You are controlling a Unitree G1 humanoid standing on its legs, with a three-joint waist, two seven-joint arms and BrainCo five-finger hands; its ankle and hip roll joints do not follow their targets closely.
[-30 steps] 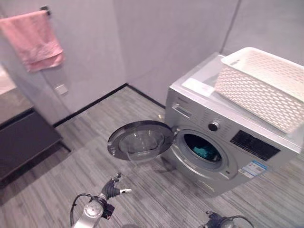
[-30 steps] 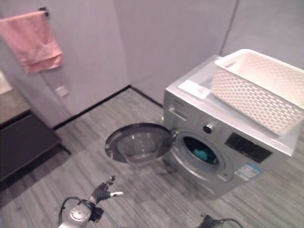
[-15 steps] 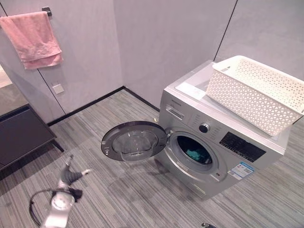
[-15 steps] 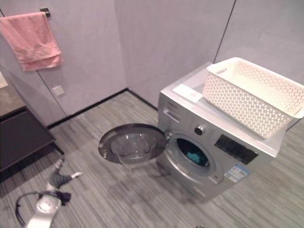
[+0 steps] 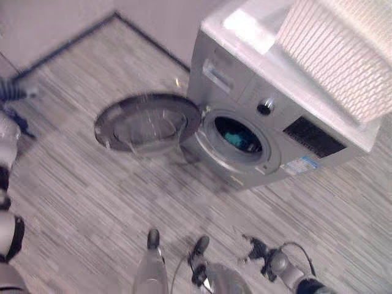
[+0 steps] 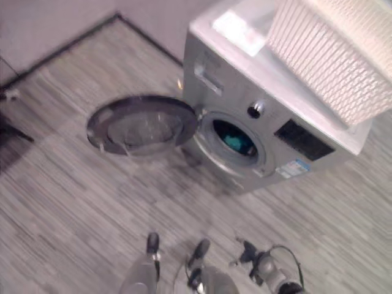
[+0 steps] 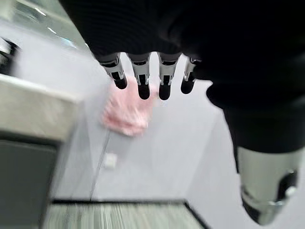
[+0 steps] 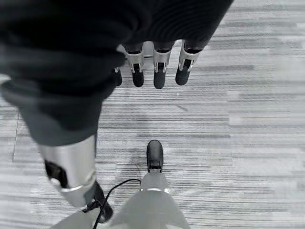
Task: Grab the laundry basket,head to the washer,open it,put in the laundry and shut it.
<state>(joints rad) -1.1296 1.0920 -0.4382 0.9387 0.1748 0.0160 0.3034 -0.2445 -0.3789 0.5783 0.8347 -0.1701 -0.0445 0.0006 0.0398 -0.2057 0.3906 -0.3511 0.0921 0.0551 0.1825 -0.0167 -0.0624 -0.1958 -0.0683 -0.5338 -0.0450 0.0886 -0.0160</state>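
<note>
The silver washer (image 5: 275,116) stands at the upper right with its round door (image 5: 147,122) swung open to the left over the floor. Teal laundry (image 5: 236,139) lies inside the drum. The white lattice laundry basket (image 5: 349,55) sits on top of the washer. My left hand (image 5: 11,92) hangs at the far left edge, well away from the door; its fingers (image 7: 143,71) are relaxed and hold nothing. My right hand (image 5: 256,250) is low at the front right, in front of the washer, with straight empty fingers (image 8: 157,67).
Striped grey floor (image 5: 79,196) spreads in front of the washer. A wall with a dark baseboard (image 5: 61,46) runs behind it. A pink towel (image 7: 125,114) hangs on the wall, and a dark cabinet (image 7: 28,143) stands beside it.
The camera has tipped down and come nearer the washer. My left arm has swung out to the far left, and my right hand has come into view at the lower right.
</note>
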